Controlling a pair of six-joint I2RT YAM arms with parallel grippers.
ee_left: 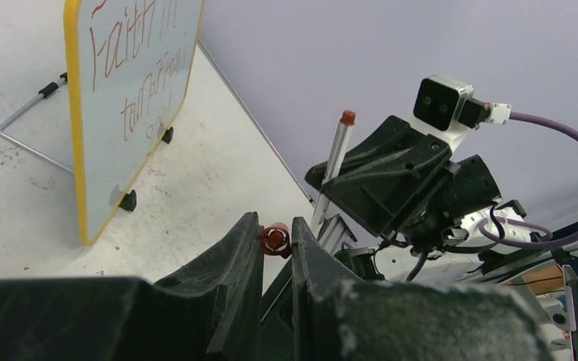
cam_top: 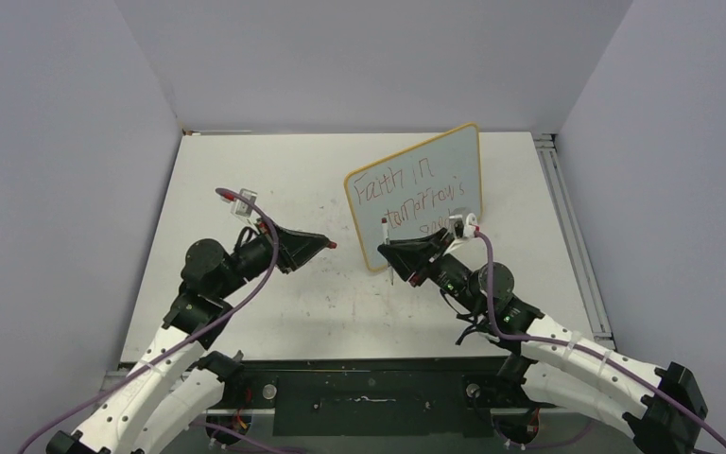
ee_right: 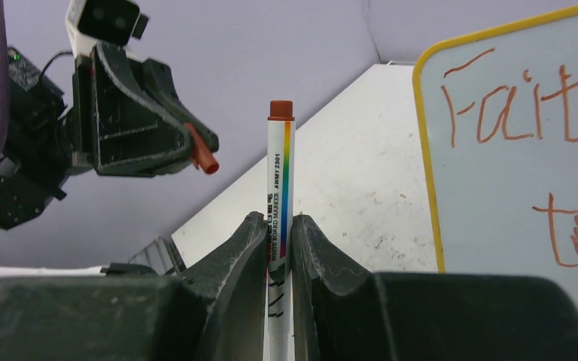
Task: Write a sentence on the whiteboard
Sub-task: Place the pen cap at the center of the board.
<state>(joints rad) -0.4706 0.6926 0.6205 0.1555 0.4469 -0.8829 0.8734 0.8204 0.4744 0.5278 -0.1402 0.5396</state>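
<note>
Two pincers here. The right pincer (ee_right: 278, 223) is clamped on the one marker (ee_right: 280, 162), and the barrel reads "BOARD MARKER AWMY 2301". The left pincer (ee_left: 275, 224) is pinching one small red cap (ee_left: 275, 240). One whiteboard (cam_top: 458, 156) stands on the worktop (cam_top: 246, 170) just behind the right pincer. The sentence (cam_top: 414, 194) runs three lines, "Faith in", "tomorrow's", and a third that's partly blocked.

Yellow-framed whiteboard (cam_top: 456, 151), reddish lettering (cam_top: 389, 184) — rainbow-striped marker (ee_right: 278, 180).
</note>
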